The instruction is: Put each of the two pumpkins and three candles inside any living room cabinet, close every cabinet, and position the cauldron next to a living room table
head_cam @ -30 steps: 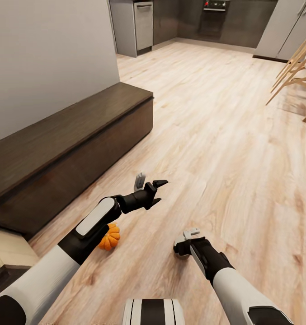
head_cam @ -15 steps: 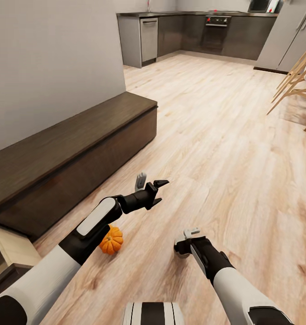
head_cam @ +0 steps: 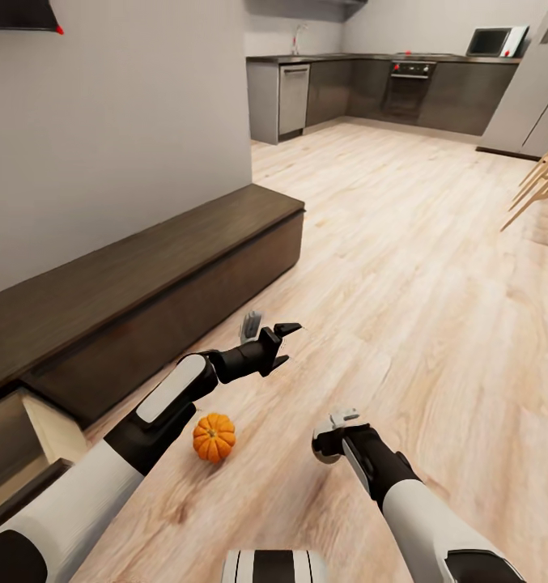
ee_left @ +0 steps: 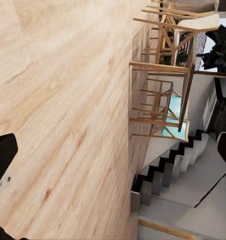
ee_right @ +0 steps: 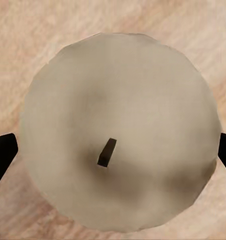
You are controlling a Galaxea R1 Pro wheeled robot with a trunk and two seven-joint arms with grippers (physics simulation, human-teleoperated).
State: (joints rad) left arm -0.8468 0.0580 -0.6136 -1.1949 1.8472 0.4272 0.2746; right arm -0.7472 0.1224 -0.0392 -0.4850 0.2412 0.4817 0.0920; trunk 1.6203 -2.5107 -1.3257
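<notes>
Between right fingers (ee_right: 2,155) a candle (ee_right: 118,135) gripped, left fingers (head_cam: 288,329) spread, pumpkin (head_cam: 214,437) on floor (head_cam: 403,267)

light: bright, even; shadows: soft, faint; sharpness: slightly soft render, candle top (ee_right: 118,135) close and blurry

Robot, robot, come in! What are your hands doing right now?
Left gripper open, empty. Right gripper around candle. Pumpkin on floor by cabinet.
</notes>
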